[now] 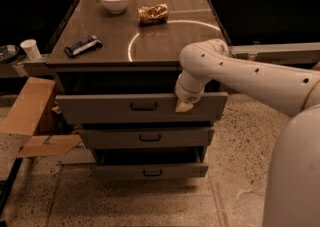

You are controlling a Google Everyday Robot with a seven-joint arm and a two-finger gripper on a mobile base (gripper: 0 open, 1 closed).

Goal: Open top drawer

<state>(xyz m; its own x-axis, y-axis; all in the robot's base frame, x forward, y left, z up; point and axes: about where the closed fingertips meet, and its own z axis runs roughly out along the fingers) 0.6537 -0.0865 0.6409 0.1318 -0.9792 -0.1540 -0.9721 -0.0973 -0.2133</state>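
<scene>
The top drawer [100, 108] is the widest grey front of the three, with a small black handle [144, 106] at its centre. It stands pulled out a little, with a dark gap above its top edge. My gripper [183, 106] hangs down from the white arm [240, 73] and lies against the drawer front, right of the handle and just below the drawer's top edge. The middle drawer [147, 137] and the bottom drawer [150, 172] sit below, both slightly out.
On the cabinet top [165, 41] are a white bowl [114, 0], a snack bag [153, 13] and a black bar [82, 46]. A white cup [31, 49] stands on a ledge at the left. A cardboard box [30, 116] lies on the floor left of the drawers.
</scene>
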